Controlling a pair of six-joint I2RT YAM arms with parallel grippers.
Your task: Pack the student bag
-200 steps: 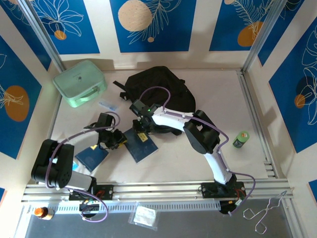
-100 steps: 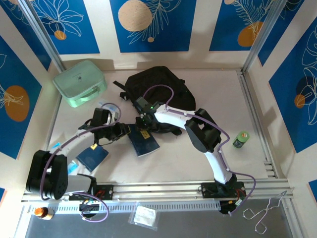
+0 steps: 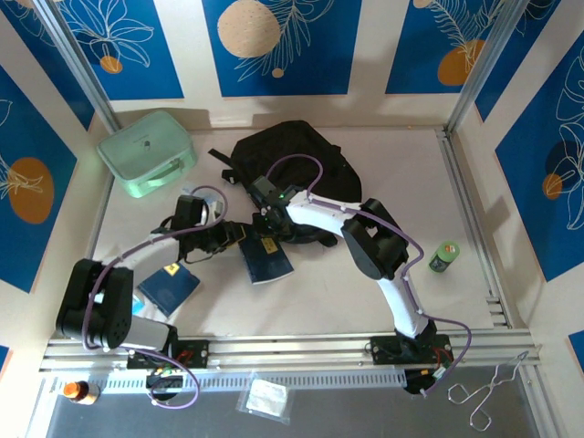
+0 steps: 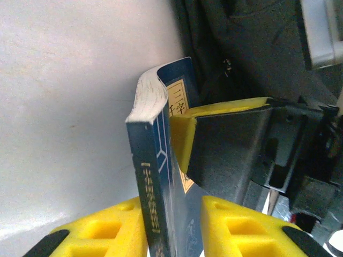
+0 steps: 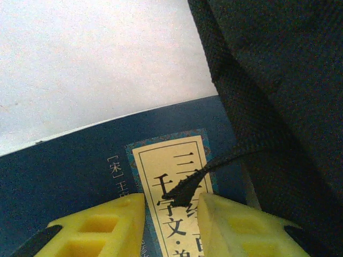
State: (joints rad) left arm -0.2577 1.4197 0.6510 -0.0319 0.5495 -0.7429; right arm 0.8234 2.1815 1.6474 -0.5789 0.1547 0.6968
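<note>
**A:** What is the left gripper (image 4: 171, 214) doing?

**B:** It is clamped across the thickness of the dark blue paperback book (image 4: 155, 160).

**A:** And the right gripper (image 5: 171, 206)?

**B:** It sits narrow over the book's cover. A thin black cord (image 5: 187, 187) lies in its gap, but I can't tell whether it is pinched.

**A:** Where's the bag?

**B:** The large black fabric student bag (image 3: 292, 160) lies just beyond the book, overlapping the book's far end. The right arm is the nearer one, I'd judge.

Place: probably robot lab cell | aluminium frame (image 3: 301, 344) | blue printed wall panels (image 3: 321, 75)
</note>
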